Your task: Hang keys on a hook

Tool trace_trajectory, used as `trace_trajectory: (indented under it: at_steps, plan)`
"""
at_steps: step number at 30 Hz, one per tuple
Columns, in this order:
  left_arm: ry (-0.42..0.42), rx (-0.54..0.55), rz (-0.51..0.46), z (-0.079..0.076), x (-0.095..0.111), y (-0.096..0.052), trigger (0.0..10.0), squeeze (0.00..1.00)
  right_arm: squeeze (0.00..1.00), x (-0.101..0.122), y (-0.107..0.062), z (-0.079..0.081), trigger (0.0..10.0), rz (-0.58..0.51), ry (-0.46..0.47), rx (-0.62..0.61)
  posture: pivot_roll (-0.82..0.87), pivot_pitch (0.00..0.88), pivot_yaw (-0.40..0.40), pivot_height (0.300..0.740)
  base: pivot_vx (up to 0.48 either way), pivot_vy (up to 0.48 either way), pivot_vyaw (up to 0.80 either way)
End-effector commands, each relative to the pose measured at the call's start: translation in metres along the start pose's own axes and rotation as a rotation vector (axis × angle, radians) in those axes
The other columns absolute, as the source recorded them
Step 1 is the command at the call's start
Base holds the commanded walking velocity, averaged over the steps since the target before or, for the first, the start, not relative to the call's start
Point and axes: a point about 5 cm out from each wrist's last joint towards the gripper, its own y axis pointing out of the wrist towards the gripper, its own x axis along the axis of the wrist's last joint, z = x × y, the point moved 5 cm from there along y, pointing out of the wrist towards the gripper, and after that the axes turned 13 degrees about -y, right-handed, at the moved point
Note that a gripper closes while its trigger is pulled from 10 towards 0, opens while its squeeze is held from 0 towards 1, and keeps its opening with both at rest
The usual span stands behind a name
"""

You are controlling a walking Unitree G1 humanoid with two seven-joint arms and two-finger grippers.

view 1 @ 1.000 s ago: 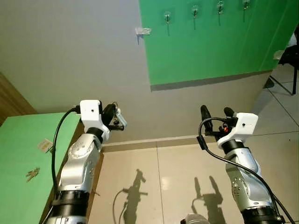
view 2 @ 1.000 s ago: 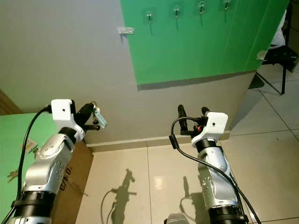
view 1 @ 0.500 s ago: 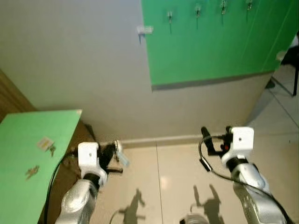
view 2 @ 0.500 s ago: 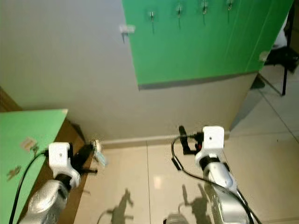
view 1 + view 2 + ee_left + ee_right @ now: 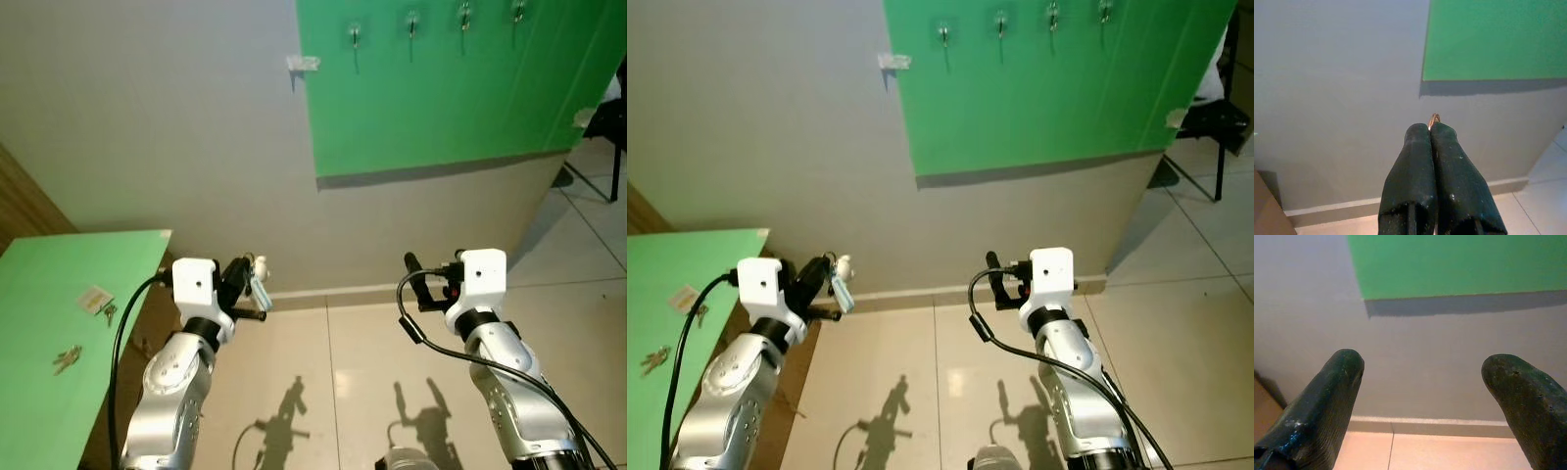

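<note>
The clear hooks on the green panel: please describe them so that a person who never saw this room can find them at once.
Look at the big green panel high on the wall, which bears a row of four hooks. At its left edge, partly on the bare grey wall, sits a piece of tape. It is not a hook, and sits slightly lower than the row.

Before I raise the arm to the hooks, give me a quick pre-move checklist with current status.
1. Left end effector shut on the keys: ok; key ring peeks past the fingertips.
2. Hooks on the green panel in sight: ok.
3. Hooks free: ok, nothing hangs on them.
4. Left end effector near a hook: not ok, well below the panel.
5. Right end effector open and holding nothing: ok.
</note>
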Motion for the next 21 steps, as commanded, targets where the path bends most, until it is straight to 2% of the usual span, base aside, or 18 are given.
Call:
trace_trajectory:
  at_steps: [1, 5, 8, 17, 21]
  plan:
    - [0.011, 0.016, 0.000, 0.004, 0.000, 0.002, 10.0, 0.00, 0.00, 0.009, 0.007, 0.006, 10.0, -0.028, -0.037, 0.023, -0.24, 0.000, 0.122, 0.740, 0.000, 0.000, 0.79]
    - [0.010, 0.010, -0.005, 0.002, 0.001, 0.007, 10.0, 0.00, 0.00, 0.015, 0.012, 0.006, 10.0, -0.046, -0.055, 0.020, -0.24, 0.000, 0.118, 0.740, 0.000, 0.000, 0.70]
    - [0.005, 0.003, -0.011, -0.001, 0.000, 0.012, 10.0, 0.00, 0.00, 0.017, 0.017, 0.007, 10.0, -0.051, -0.047, 0.021, -0.23, 0.000, 0.112, 0.740, 0.000, 0.000, 0.00]
    - [-0.013, -0.021, -0.021, -0.007, 0.000, 0.021, 10.0, 0.00, 0.00, 0.018, 0.022, 0.013, 10.0, -0.063, -0.035, 0.040, -0.23, 0.000, 0.109, 0.740, 0.000, -0.437, 0.00]
    - [0.000, -0.045, -0.021, -0.007, 0.003, 0.026, 10.0, 0.00, 0.00, 0.019, 0.023, 0.014, 10.0, -0.073, -0.036, 0.032, -0.25, 0.000, 0.124, 0.740, 0.287, -0.381, 0.00]
